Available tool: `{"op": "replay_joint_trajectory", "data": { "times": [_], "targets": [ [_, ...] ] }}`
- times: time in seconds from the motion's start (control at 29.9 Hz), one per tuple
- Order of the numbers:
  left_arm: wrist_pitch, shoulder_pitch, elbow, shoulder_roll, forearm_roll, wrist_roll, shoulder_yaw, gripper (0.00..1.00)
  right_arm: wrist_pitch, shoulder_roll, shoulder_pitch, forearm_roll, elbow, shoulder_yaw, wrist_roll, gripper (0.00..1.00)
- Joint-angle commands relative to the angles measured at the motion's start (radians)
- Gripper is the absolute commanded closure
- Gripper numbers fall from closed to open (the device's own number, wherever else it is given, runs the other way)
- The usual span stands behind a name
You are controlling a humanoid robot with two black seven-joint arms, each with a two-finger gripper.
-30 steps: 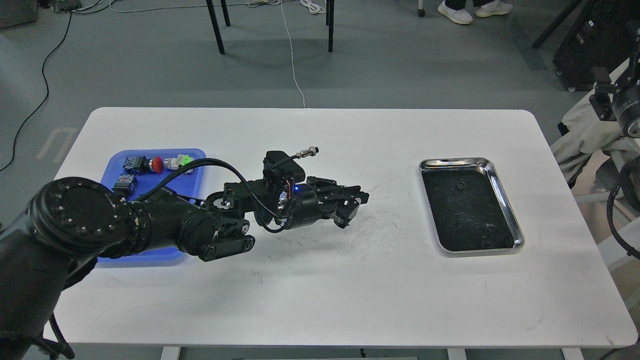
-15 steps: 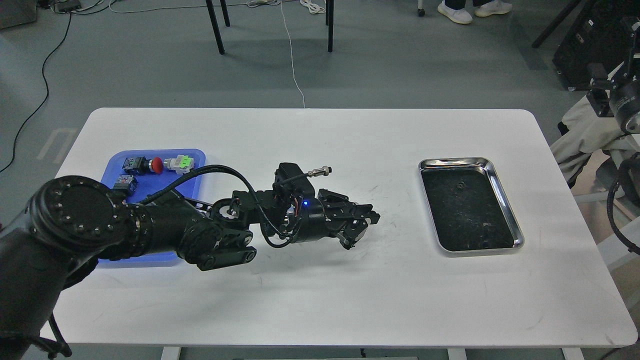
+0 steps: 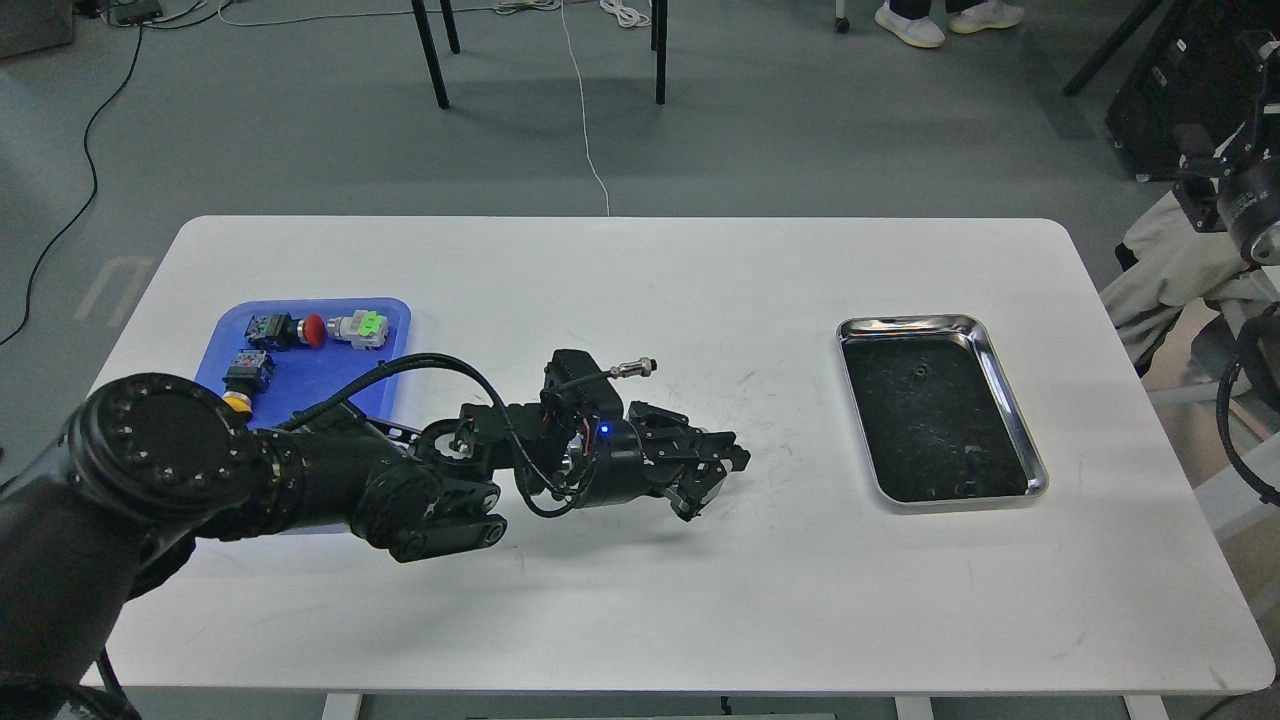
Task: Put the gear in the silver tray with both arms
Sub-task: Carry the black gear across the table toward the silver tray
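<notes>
a blue tray holding push-button switches sits on the white table.

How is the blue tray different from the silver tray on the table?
The blue tray is matte plastic; the silver tray is shiny metal with a dark bottom. The blue tray holds several switches, the silver one only a tiny dark part. The left arm covers part of the blue tray. Both are rectangular.

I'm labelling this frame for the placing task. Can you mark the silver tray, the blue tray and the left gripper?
silver tray (image 3: 1008, 404): head view, on its polished right rim.
blue tray (image 3: 318, 372): head view, on its bare blue floor.
left gripper (image 3: 712, 482): head view, midway between its fingertips.
</notes>
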Motion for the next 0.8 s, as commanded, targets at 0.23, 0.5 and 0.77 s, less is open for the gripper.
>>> {"op": "replay_joint_trajectory", "data": {
  "times": [0.23,0.5,0.77],
  "targets": [
    [-0.003,0.006,-0.006,0.0,-0.011,0.0,-0.007,0.66,0.0,-0.01,-0.001,-0.006,0.0,-0.001,0.001,0.04],
    [-0.008,0.009,-0.003,0.0,-0.016,0.0,-0.007,0.57,0.0,-0.01,-0.001,-0.009,0.0,-0.001,0.001,0.04],
    [-0.005,-0.015,0.0,0.0,-0.029,0.0,-0.073,0.53,0.0,-0.01,0.0,-0.021,0.0,-0.001,0.0,0.04]
  ]
}}
